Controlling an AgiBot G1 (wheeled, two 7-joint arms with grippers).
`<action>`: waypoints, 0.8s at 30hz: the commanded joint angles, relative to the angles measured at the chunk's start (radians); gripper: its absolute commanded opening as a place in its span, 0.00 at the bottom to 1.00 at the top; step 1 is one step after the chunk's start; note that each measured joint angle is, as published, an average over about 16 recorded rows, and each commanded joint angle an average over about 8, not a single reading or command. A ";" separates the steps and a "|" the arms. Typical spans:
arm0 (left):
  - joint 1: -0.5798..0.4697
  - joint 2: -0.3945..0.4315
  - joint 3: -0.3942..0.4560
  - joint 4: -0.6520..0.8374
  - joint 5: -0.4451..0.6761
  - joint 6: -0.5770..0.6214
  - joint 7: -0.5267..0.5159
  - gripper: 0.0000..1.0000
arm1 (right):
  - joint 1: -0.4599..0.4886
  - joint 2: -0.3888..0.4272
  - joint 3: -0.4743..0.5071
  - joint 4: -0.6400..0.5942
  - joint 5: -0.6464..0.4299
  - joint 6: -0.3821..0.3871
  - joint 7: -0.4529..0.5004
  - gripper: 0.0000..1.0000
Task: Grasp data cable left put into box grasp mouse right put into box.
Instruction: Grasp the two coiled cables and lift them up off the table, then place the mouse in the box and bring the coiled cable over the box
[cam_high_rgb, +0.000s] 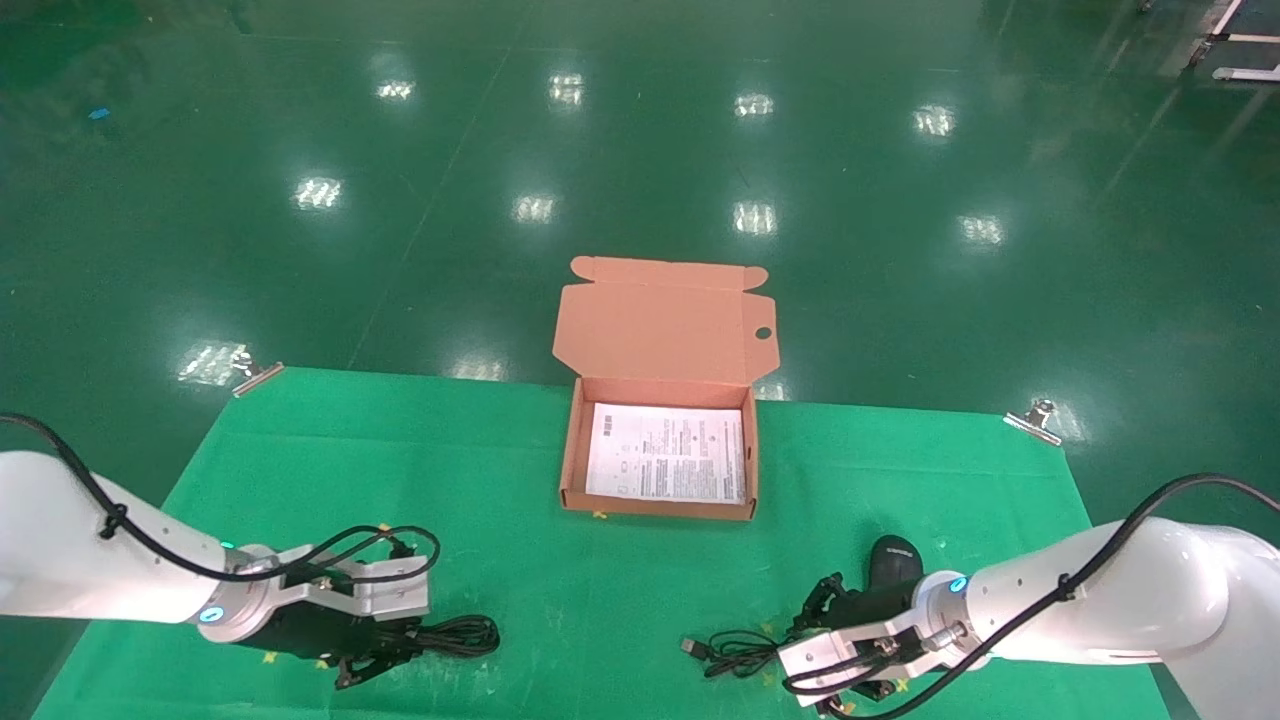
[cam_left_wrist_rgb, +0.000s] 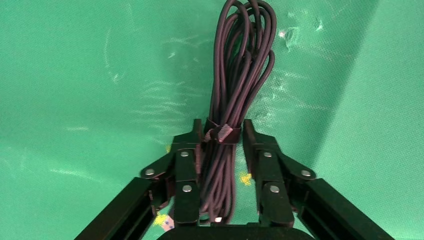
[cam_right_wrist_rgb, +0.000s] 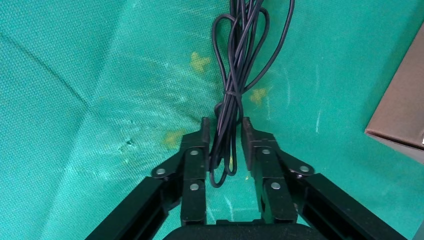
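1. Nearest the head camera, both arms reach in low over the front edge of the green cloth (cam_high_rgb: 300, 470), the left arm from the left side and the right arm from the right.
2. On the left, the left gripper (cam_left_wrist_rgb: 222, 137) is down at the cloth with its two fingers set on either side of the data cable (cam_left_wrist_rgb: 240, 70). The jaws are parted and not clamped: one finger (cam_left_wrist_rgb: 187, 165) touches or nearly touches the bundle, while the other stands a little clear of it.
3. That cable is a long bundle of dark loops bound by a small strap that sits right between the fingertips; the free loops stretch away over the cloth beyond the gripper. From the head view it lies at the front left of the cloth, just beside the gripper.
4. On the right, the right gripper (cam_right_wrist_rgb: 225, 130) is likewise down at the cloth, fingers apart, straddling the thin mouse cord (cam_right_wrist_rgb: 232, 65). The cord is tied in a loose bundle, and I cannot tell whether it touches either finger.
5. Just behind the right wrist in the head view lies the mouse (cam_high_rgb: 893, 562), on the cloth at front right; its cord trails leftward to a small plug (cam_high_rgb: 692, 648).
6. Farther back, at mid-cloth, sits the box (cam_high_rgb: 573, 440), lid flap standing open behind it. A printed sheet (cam_high_rgb: 668, 452) lies flat inside.
7. Beyond the cloth is a glossy green floor (cam_high_rgb: 640, 150).
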 joint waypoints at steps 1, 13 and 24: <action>0.000 0.000 0.000 -0.001 0.000 0.000 0.000 0.00 | 0.000 0.000 0.000 0.000 0.000 0.000 0.000 0.00; -0.024 -0.090 -0.001 -0.098 0.005 0.067 -0.013 0.00 | 0.036 0.064 0.044 0.067 0.056 -0.029 0.017 0.00; -0.123 -0.318 -0.050 -0.615 0.080 0.119 -0.233 0.00 | 0.193 0.220 0.193 0.278 0.165 -0.049 0.187 0.00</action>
